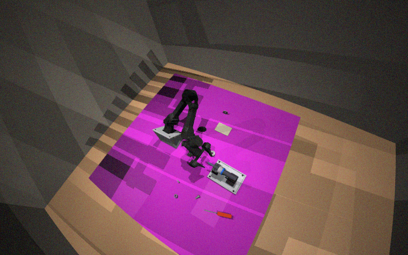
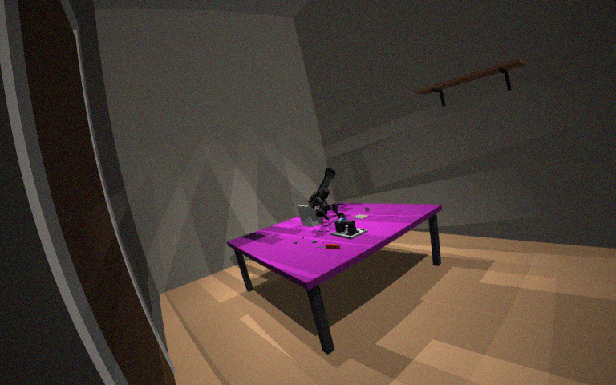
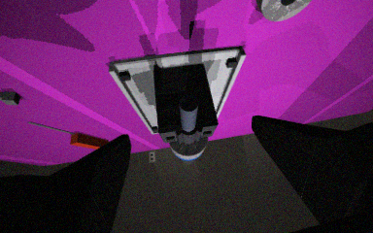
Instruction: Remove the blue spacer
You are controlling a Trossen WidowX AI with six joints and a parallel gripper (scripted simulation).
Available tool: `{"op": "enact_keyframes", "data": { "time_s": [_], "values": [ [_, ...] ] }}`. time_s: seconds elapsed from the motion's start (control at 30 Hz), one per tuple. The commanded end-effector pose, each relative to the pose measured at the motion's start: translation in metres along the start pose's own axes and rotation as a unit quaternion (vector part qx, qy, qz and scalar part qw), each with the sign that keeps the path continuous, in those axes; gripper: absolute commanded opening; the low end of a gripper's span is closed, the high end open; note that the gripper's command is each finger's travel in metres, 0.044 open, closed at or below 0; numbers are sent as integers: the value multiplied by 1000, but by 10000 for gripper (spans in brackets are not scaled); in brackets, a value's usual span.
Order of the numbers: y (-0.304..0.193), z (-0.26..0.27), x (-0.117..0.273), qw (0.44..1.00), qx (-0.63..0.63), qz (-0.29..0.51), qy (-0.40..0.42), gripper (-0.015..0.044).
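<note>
Okay, so on the table the arm is folded over, its empty pincer spread wide before the shaft end. The housing block is mounted beyond. The shaft, probably stiff and slick, should be gripped at its protruding tip; the blue spacer is on the shaft.
</note>
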State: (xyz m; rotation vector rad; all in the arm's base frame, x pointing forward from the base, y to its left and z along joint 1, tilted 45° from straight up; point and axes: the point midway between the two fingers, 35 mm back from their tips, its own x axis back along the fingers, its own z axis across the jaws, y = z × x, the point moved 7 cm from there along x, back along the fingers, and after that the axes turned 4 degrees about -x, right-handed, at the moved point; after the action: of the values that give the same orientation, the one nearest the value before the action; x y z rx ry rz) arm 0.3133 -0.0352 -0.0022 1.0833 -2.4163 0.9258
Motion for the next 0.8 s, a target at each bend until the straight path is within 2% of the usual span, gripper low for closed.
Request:
{"op": "enact_keyframes", "data": {
  "time_s": [0.0,0.77],
  "values": [
    [1,0,1,1000,2,-1,-2,440],
    [6,1,5,1000,2,-1,-2,440]
  ]
}}
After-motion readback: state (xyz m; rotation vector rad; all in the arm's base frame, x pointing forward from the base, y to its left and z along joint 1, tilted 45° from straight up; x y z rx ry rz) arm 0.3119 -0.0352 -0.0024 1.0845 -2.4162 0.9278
